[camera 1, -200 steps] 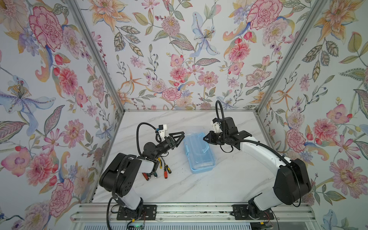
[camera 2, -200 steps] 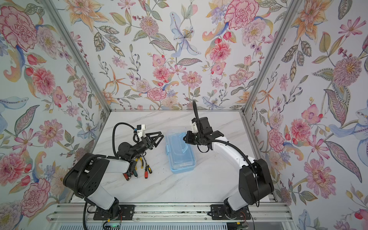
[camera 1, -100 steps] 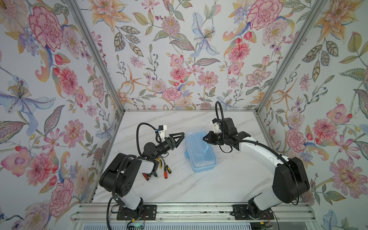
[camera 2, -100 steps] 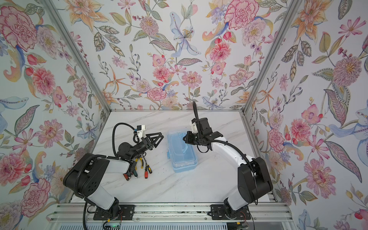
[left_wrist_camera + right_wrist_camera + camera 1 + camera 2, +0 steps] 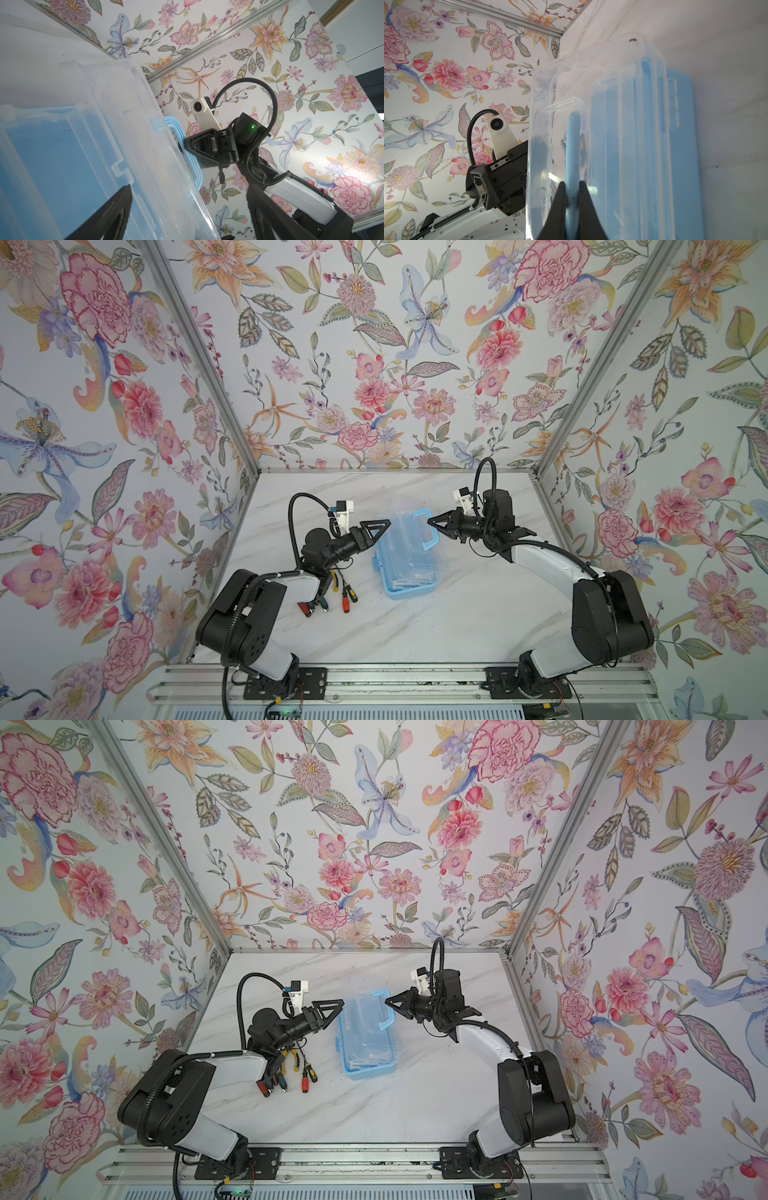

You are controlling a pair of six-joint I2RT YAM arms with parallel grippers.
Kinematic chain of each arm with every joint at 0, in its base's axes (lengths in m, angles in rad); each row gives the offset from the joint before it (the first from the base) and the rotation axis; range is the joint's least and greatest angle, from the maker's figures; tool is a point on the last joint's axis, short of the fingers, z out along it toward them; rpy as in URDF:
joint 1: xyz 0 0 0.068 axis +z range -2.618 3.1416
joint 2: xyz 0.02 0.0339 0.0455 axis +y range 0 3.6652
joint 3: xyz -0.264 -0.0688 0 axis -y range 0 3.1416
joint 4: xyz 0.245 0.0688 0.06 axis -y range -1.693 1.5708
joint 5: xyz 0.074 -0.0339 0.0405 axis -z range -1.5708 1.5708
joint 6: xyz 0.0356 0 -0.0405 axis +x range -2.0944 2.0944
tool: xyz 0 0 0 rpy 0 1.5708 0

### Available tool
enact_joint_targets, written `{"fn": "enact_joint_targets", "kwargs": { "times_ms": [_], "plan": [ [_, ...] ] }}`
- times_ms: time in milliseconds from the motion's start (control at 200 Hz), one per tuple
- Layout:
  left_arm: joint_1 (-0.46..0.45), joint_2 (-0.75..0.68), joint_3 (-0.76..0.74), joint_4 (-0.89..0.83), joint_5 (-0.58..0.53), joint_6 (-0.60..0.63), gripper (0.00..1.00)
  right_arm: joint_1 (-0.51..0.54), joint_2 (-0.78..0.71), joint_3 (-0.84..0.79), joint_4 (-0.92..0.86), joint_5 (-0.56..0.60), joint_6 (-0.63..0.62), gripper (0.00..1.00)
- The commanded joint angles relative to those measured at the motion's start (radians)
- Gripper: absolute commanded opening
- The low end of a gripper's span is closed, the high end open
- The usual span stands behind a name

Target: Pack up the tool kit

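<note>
Marbled tabletop [image 5: 457,614] is carrying the light-blue plastic box [image 5: 409,589] at centre, clear lid [image 5: 404,531] tilting up. Right gripper [image 5: 572,184] is pinching its U-shaped handle [image 5: 573,145]; left gripper [image 5: 384,526] is gaping at the lid edge, wider than before.

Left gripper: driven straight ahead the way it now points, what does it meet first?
Most likely the raised transparent lid of the tool kit: its edge sits between the open fingers of the left gripper. Behind it is the blue handle, pinched by the right gripper. Depth is unclear.
</note>
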Motion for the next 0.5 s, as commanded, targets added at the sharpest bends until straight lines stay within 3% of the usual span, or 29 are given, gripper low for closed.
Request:
{"fn": "enact_joint_targets", "kwargs": {
  "times_ms": [0,270,495],
  "plan": [
    [-0.010,0.000,0.041,-0.069,-0.004,0.074,0.96,-0.005,0.001,-0.015,0.235,-0.113,0.104,0.00],
    [-0.036,0.064,0.089,-0.101,-0.005,0.093,0.94,-0.019,0.017,-0.039,0.251,-0.121,0.104,0.00],
    [-0.036,-0.022,0.042,-0.216,-0.039,0.163,0.94,-0.052,0.043,-0.073,0.322,-0.143,0.131,0.00]
  ]
}}
